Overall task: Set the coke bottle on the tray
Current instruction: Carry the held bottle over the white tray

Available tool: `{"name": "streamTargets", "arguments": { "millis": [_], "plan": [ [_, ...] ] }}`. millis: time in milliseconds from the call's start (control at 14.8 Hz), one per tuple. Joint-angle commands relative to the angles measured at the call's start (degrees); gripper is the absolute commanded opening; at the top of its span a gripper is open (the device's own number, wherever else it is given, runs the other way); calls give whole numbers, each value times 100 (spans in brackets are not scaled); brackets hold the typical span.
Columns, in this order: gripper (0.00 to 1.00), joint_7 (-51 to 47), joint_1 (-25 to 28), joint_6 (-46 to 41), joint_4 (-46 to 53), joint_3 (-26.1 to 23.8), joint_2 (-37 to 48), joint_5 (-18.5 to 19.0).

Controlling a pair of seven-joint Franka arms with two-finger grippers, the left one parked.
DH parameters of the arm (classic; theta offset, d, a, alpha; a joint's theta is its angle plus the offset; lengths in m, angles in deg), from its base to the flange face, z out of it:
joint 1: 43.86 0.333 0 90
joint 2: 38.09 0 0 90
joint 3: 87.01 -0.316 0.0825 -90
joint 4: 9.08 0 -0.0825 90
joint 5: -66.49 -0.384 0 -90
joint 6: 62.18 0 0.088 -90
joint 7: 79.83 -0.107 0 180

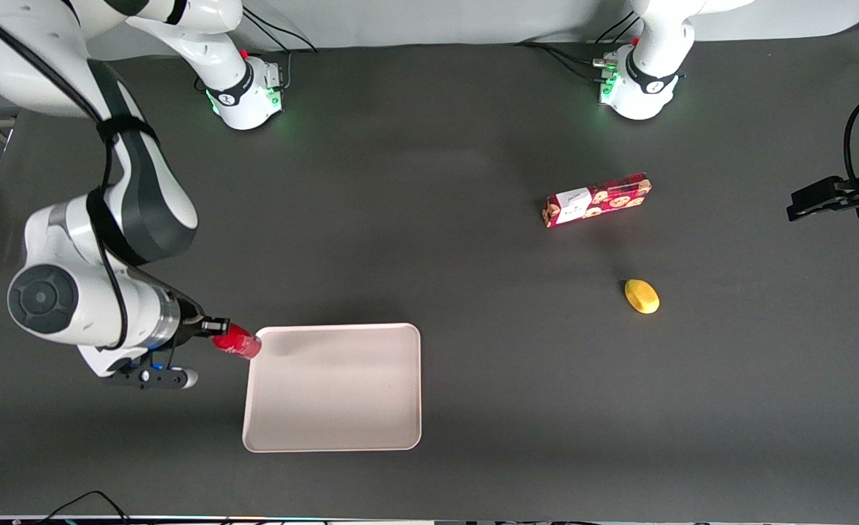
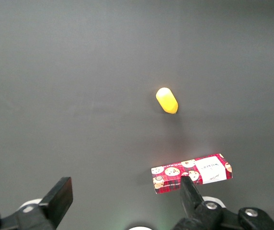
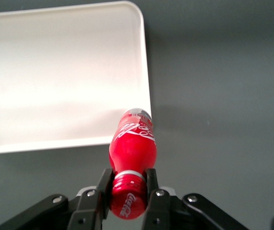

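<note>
Gripper [image 3: 128, 191] clamped on coke bottle [image 3: 133, 143] at neck just under cap; bottle carried over tray [image 1: 342, 426] corner rim. Rigid, light, probably slick plastic; neck hold lets body swing. Tall, narrow base: likely tips on release.

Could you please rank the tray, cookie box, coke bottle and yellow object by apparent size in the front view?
1. tray
2. cookie box
3. coke bottle, held in the gripper, and yellow object: too alike to rank.
</note>
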Motion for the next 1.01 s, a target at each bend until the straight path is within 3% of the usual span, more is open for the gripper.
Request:
{"name": "streamTargets", "arguments": {
  "millis": [0, 674, 742, 876, 944],
  "plan": [
    [0, 133, 71, 348, 343, 46, -459, 140],
    [0, 125, 142, 973, 475, 99, -1004, 290],
    [15, 125, 142, 1000, 475, 99, -1013, 290],
    [80, 125, 142, 1044, 466, 99, -1013, 299],
    [100, 107, 142, 1044, 466, 99, -1013, 377]
  ]
}}
